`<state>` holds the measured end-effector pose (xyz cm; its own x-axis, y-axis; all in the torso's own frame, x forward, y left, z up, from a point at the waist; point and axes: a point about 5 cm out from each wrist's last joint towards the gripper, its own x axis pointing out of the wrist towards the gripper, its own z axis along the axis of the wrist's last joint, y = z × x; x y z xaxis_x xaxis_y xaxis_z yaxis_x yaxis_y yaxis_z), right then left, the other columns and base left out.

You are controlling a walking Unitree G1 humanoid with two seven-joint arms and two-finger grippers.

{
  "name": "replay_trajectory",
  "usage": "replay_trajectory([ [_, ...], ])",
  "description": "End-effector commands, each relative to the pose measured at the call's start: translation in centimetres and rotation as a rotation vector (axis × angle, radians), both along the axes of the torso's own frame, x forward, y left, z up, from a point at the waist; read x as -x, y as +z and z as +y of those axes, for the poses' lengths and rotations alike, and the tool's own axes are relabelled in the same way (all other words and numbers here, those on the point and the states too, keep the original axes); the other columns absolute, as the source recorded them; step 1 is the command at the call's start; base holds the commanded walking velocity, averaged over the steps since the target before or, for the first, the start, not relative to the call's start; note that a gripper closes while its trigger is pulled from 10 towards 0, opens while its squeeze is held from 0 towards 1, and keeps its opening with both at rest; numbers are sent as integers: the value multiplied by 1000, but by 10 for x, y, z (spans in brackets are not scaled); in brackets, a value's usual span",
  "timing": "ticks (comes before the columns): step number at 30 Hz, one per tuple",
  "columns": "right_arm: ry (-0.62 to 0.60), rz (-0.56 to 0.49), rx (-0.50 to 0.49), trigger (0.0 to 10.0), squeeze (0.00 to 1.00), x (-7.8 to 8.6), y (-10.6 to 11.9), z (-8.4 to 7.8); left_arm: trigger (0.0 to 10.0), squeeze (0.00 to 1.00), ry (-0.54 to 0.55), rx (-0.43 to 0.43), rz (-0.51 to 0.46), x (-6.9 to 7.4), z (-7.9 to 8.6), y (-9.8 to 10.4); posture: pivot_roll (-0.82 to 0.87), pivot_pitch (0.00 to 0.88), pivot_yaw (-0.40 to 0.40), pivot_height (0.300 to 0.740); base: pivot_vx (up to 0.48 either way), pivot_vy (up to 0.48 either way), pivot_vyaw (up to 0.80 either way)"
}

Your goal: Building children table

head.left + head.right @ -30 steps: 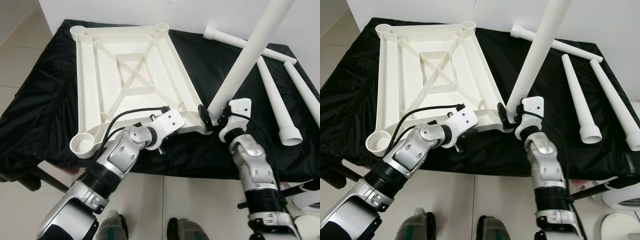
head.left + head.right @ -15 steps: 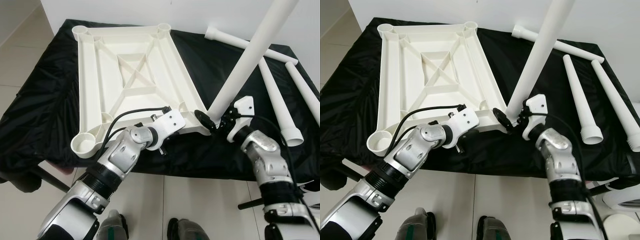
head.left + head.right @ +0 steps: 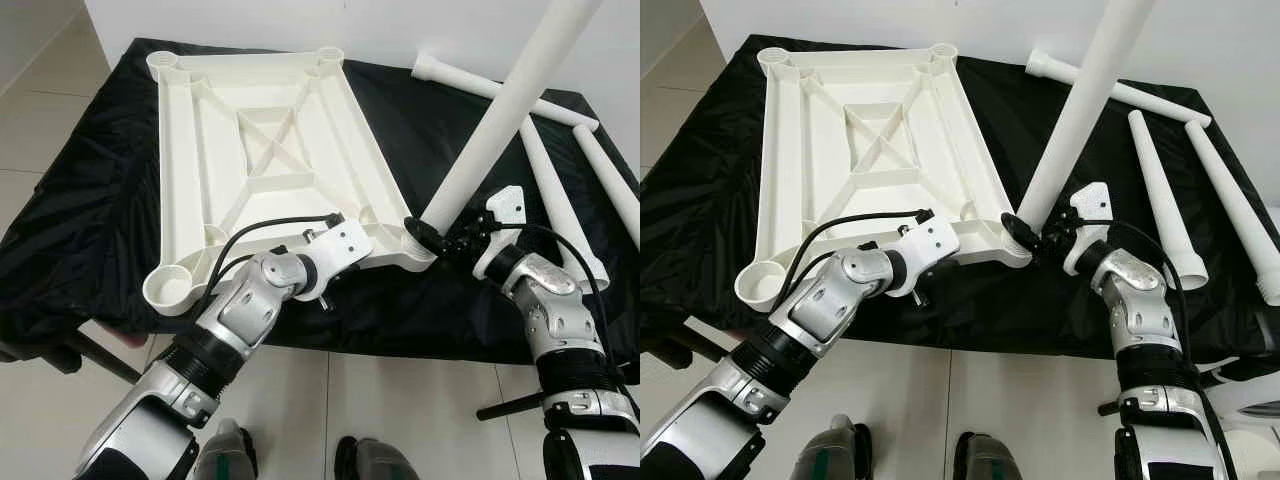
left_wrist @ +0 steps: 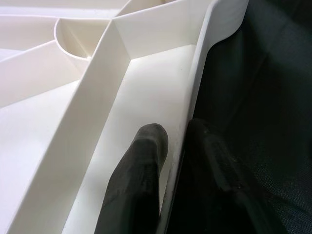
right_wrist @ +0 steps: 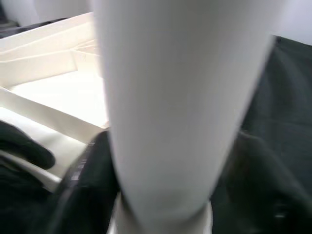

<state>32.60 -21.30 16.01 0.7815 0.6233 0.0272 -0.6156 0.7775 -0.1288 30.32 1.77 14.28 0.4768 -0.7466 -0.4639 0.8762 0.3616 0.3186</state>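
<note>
Now the right hand [image 3: 437,238] has swung outward while staying clenched round the foot of the upright leg [image 3: 500,108], which stands in the corner socket of the upturned tabletop [image 3: 270,160]. Beside it, the left hand [image 4: 173,161] pinches the tabletop's near rim, steadying it; the leg looks nearly seated.

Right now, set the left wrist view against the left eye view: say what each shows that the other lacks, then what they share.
The left wrist view alone shows the left gripper up close, one black finger inside the tabletop's near rim, the other outside on the cloth side, pinching that wall. The left eye view alone shows the right gripper closed round the base of the standing leg at the tabletop's near right corner, plus three loose legs on the cloth. Both share the upturned white tabletop and the black cloth.
</note>
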Motion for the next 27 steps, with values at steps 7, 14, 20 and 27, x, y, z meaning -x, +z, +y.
replay_trajectory([
  [7,-17,-9,-10,10000,0,1,0,-6,10000,0,-85,-4,25,9,-11,-4,-32,73,-39,740,0,0,0],
  [14,-41,-3,-68,10000,0,6,-4,9,10000,0,-88,-4,28,10,-12,-5,-30,76,-43,740,0,0,0],
  [20,-119,-17,-110,10000,0,6,-2,20,10000,0,-86,-4,31,11,-11,-5,-30,84,-44,740,0,0,0],
  [27,-198,-64,-184,10000,0,5,9,38,10000,0,-85,-5,34,11,-11,-6,-31,87,-43,740,0,0,0],
])
